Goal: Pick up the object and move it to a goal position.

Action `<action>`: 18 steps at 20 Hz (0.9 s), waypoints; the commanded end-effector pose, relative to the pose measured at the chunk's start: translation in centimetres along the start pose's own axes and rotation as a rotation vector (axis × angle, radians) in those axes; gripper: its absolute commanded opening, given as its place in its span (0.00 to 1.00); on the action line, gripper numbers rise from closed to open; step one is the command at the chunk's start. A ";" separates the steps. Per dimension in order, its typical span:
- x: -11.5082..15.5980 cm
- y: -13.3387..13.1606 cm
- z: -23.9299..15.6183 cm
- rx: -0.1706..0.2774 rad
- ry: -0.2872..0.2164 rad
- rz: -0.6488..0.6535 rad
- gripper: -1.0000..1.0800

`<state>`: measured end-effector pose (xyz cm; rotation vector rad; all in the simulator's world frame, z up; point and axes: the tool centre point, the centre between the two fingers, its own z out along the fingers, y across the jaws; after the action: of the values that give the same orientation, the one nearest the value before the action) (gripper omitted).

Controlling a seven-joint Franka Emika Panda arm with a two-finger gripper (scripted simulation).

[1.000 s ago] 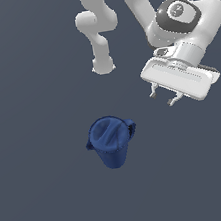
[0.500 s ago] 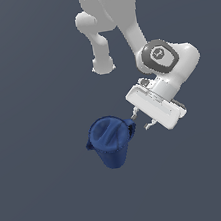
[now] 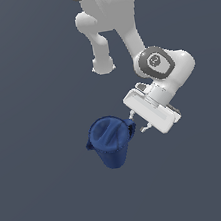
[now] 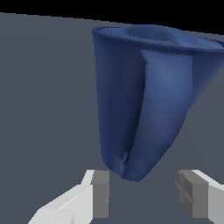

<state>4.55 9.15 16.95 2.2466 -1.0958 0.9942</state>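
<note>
The object (image 3: pixel 110 142) is a dark blue tapered cup with a side handle, standing on the grey floor in the exterior view. My gripper (image 3: pixel 138 121) is tilted sideways just to the exterior view's right of it, fingertips at the handle side near the rim. In the wrist view the object (image 4: pixel 148 96) fills the frame with its handle ridge facing me. My gripper (image 4: pixel 142 197) is open, and its grey pads (image 4: pixel 101 192) stand apart on either side of the cup's narrow end, not touching it.
The robot's white base column (image 3: pixel 102 63) stands behind the cup in the exterior view. Plain grey floor (image 3: pixel 33 119) surrounds everything.
My gripper has come down and moved toward the exterior view's left, from well away and above to right beside the cup's handle. The cup has not moved.
</note>
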 end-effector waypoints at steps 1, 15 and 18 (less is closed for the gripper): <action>-0.3 0.0 0.1 -0.002 0.000 0.156 0.62; -0.4 0.1 3.2 -0.003 -0.001 0.157 0.62; -0.4 0.2 3.2 -0.003 -0.001 0.158 0.00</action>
<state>5.55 7.17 14.67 2.2480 -1.0850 0.9864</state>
